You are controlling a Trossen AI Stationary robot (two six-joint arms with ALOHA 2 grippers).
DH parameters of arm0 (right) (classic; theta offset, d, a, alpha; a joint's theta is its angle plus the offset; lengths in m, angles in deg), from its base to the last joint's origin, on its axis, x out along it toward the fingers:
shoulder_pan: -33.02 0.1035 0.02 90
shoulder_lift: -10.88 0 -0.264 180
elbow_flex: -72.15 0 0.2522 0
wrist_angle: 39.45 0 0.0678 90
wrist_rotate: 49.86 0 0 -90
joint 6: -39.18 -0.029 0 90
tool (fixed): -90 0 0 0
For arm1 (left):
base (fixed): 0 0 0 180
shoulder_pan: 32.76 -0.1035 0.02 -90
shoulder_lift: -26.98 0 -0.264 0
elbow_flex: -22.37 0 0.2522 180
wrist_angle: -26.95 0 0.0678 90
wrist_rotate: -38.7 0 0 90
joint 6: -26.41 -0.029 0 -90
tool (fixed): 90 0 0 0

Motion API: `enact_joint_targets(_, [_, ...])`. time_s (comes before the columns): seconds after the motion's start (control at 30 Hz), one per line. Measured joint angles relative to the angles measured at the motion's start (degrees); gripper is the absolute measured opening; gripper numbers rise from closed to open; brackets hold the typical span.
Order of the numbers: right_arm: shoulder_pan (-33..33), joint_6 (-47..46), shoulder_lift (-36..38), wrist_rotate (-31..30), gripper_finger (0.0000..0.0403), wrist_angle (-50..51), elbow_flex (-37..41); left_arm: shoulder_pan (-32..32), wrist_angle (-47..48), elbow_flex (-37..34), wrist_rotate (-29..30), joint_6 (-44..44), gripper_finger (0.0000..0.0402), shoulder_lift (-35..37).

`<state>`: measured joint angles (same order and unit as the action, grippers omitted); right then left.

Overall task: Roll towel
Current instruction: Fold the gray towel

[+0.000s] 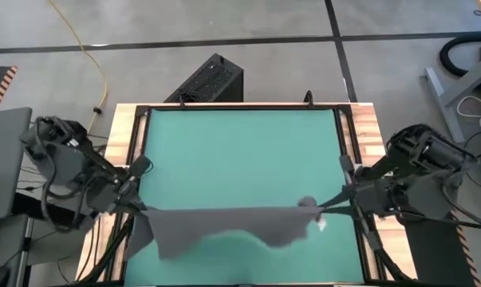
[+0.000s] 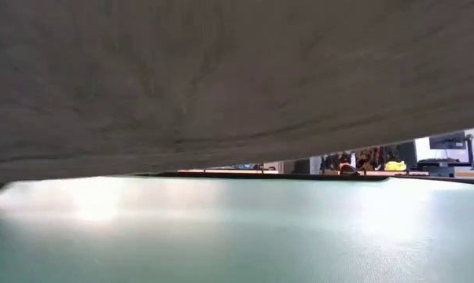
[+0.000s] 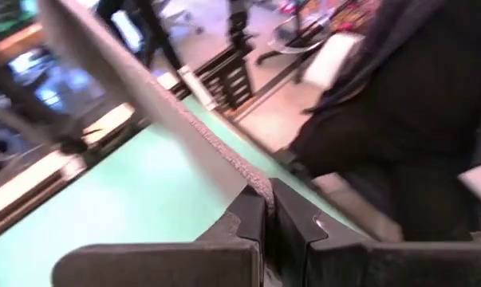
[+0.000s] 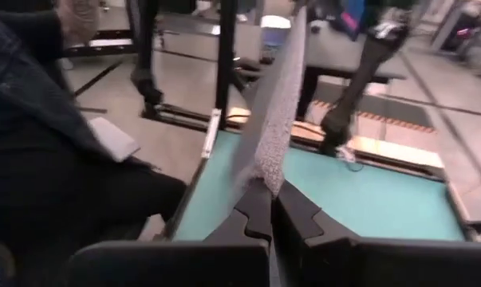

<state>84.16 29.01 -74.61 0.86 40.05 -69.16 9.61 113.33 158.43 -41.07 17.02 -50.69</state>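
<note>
Grey cloth fills the upper part of the low view: the towel (image 2: 221, 71) hangs close to that lens, clear of the desk (image 2: 237, 228), with a strip of room visible beneath its sagging edge. From above, the towel (image 1: 232, 227) is stretched across the lower part of the frame, long axis running left to right, upper edge taut and lower edge drooping toward the green desk (image 1: 240, 151). Left gripper (image 1: 136, 203) pinches the left corner, fingers (image 3: 248, 227) closed narrow on the cloth in its wrist view. Right gripper (image 1: 342, 199) pinches the right corner likewise, fingers (image 4: 256, 211) closed narrow on the hem; a small white tag (image 1: 320, 226) hangs near that end. Each arm holds one end, neither nearer. Judgement: cloth is held up, no roll begun; next move probably calls for laying it flat along this axis.
</note>
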Motion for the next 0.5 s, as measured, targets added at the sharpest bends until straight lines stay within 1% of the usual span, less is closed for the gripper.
enact_joint_targets(0.1, [-0.9,0.2,0.0,-4.6,0.0018,3.2,0.0,1.0,7.0,6.5,8.6,0.0,0.0,-3.5])
enact_joint_targets(0.17, [-2.7,0.1,0.0,-7.5,0.0018,7.4,0.0,0.7,13.2,10.1,15.4,0.6,0.0,-5.4])
enact_joint_targets(0.23, [-5.5,-0.7,0.0,-10.4,0.0018,11.6,0.5,-1.4,17.4,11.5,22.6,1.6,0.0,-6.6])
enact_joint_targets(0.27, [-7.3,-1.6,0.0,-11.8,0.0018,13.9,0.9,-3.3,17.0,11.2,25.0,1.5,0.0,-6.7])
enact_joint_targets(0.3, [-9.2,-2.7,0.0,-12.9,0.0018,16.3,1.4,-5.7,16.8,10.2,25.8,0.4,0.0,-6.5])
enact_joint_targets(0.4, [-16.7,-7.7,0.1,-13.9,0.0018,23.3,4.3,-13.9,17.1,7.4,23.9,-2.2,0.0,-6.0])
enact_joint_targets(0.5, [-25.9,-10.0,0.3,-13.7,0.0018,24.1,10.6,-24.5,17.2,1.0,22.6,-2.2,0.0,-4.4])
